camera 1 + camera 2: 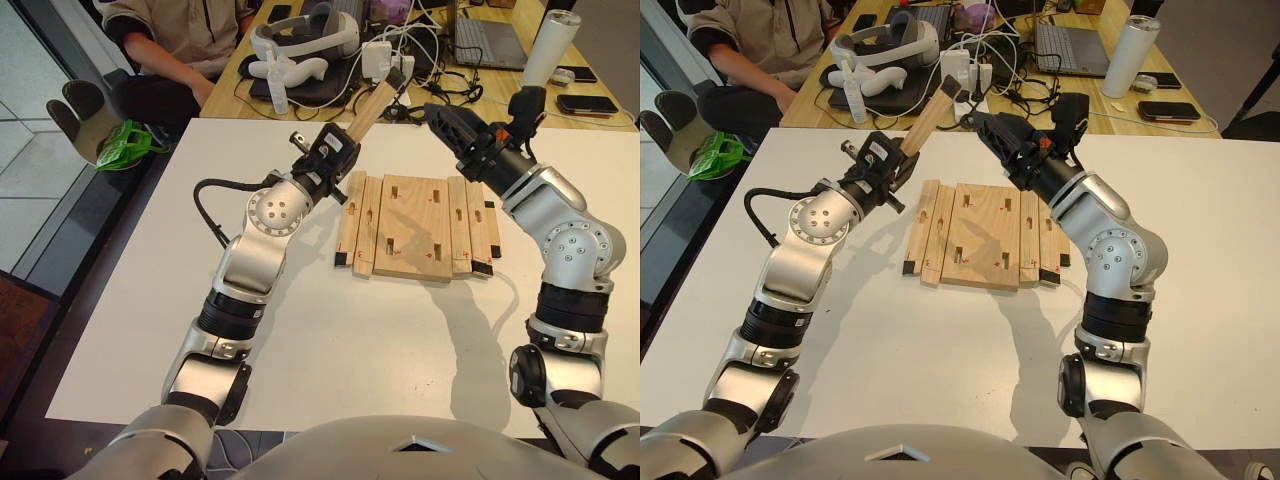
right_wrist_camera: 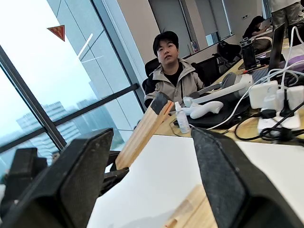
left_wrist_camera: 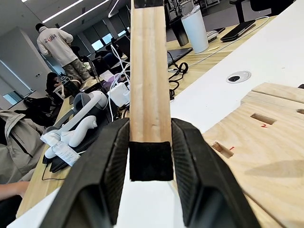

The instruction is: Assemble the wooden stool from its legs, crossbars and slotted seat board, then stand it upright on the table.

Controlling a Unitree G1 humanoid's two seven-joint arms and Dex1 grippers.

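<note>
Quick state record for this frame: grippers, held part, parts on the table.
left gripper: shut on wooden leg, held above the table
wooden leg: tilted, free end pointing up and away
right gripper: open, empty, above the board's far right side
seat board: flat on table, slots up
loose pieces: lying flat along both sides of the board
stool: not yet assembled

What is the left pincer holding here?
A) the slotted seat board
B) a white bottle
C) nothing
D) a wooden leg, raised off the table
D: the left pincer is shut on the wooden leg, which angles up clear of the table.
</note>
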